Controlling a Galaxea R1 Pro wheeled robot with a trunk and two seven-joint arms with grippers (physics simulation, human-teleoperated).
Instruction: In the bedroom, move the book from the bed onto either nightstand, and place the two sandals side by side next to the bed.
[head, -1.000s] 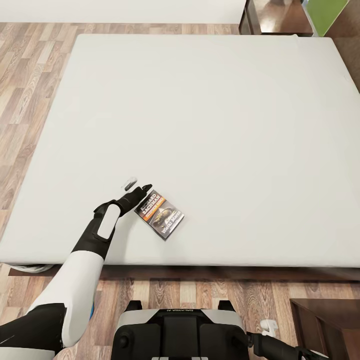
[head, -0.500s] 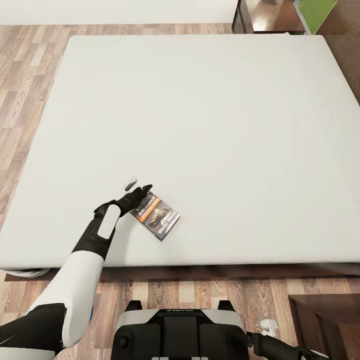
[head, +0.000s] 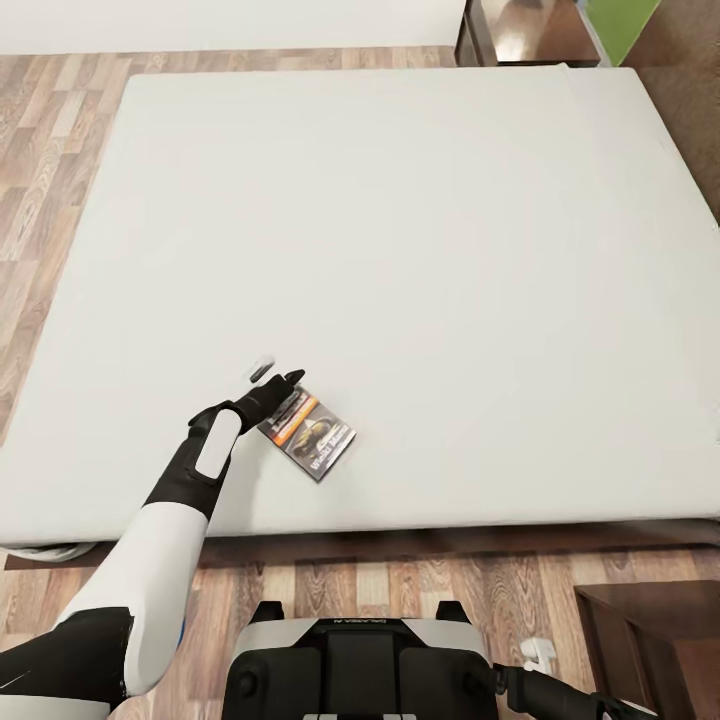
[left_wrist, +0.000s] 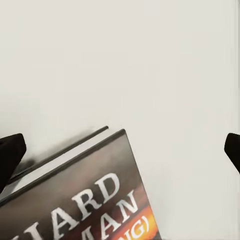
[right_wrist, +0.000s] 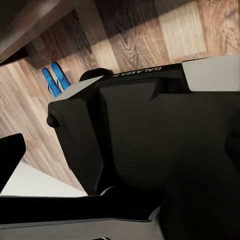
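- From my head camera, the bed fills most of the frame, its pale mattress bare but for the book, which lies flat near the near edge, at about 7 o'clock from the mattress centre.
- The mattress's near edge runs across the frame just below the book, with a dark frame strip under it and wood-plank floor between the bed and my base.
- Open mattress stretches wide from the book toward 12 and 3 o'clock; toward 9 o'clock the mattress's left edge meets bare floor.
- A dark nightstand stands beyond the far edge at about 1 o'clock; another dark wooden cabinet sits on the floor at about 4 o'clock, beside my base.
- The book is turned diagonally, its long axis running from roughly 10 o'clock to 4 o'clock. The orange band and white lettering lie at the 10 o'clock end.
- My left gripper reaches over the mattress at the book's 10 o'clock end, the dark fingertip just at that corner. In the left wrist view the two dark fingertips sit at opposite sides of the frame, spread wide, with the book cover and its raised edge between them; I cannot tell whether either fingertip touches it.
- My right gripper is low beside my base; its dark fingertips show spread at the frame edges of the right wrist view, holding nothing.
- That same view catches the two sandals, bright blue, lying close together on the plank floor beside a dark wooden edge.
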